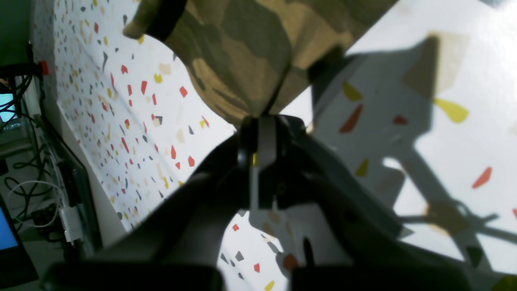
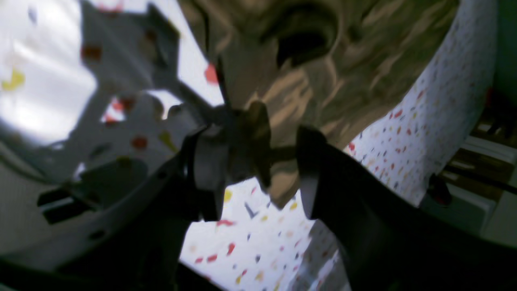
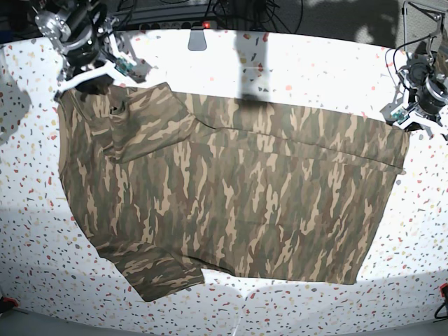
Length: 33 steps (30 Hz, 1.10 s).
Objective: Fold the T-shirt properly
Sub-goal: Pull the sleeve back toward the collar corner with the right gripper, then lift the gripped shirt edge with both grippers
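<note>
Close before the left wrist lens: left gripper (image 1: 260, 121), fingers pressed onto a bunched corner of the brown, olive and tan camouflage cloth T-shirt (image 1: 246, 52), likely to lift that edge for a fold.

From the right wrist: right gripper (image 2: 262, 161) part open over blurred cloth.

Overhead from base: shirt spread across the white speckled table (image 3: 280, 63), one far corner held. No legible writing anywhere.

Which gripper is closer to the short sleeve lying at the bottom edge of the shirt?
Right. The right gripper is over the camouflage T-shirt on the same side as that sleeve; the left gripper grips the far opposite corner.
</note>
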Each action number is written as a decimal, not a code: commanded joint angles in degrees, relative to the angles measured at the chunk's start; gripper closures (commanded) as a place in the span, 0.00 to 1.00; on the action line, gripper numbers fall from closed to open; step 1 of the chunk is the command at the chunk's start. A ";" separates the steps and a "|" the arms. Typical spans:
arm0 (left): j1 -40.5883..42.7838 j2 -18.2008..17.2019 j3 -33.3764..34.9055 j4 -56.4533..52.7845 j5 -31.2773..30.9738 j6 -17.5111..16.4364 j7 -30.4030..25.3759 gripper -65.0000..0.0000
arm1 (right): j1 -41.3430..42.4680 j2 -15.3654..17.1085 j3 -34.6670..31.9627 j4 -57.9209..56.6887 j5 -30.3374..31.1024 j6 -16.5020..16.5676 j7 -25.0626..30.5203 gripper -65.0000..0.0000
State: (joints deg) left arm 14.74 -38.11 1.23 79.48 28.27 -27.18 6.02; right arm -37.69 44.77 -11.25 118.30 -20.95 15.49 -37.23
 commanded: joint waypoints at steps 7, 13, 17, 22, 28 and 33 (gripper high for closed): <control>-0.15 -1.11 -0.33 0.28 0.20 -0.20 0.37 1.00 | -3.06 0.79 0.46 -0.87 -4.17 -0.90 1.55 0.57; -0.15 -1.11 -0.33 0.26 0.20 -0.22 0.37 1.00 | -0.72 0.59 0.46 -8.59 -4.59 -1.44 5.79 0.57; -0.15 -1.09 -0.33 0.28 0.15 -0.17 -0.04 1.00 | 2.82 -0.35 0.44 -11.17 -4.50 -2.89 5.99 0.57; -0.17 -1.09 -0.33 0.28 -1.14 -0.22 -0.04 1.00 | 5.53 -0.37 0.44 -11.34 -3.93 -2.84 6.14 0.57; -0.15 -1.09 -0.33 0.28 -1.53 -0.22 -0.02 1.00 | 5.68 -0.35 0.44 -13.05 -3.98 -2.80 6.88 0.59; -0.15 -1.11 -0.33 0.26 -1.53 -0.22 -0.02 1.00 | 6.29 -0.35 0.44 -16.46 -4.00 -2.58 5.57 0.72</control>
State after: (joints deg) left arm 14.74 -38.13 1.23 79.48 26.94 -27.18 6.00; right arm -31.24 43.51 -11.25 101.60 -24.95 13.10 -30.76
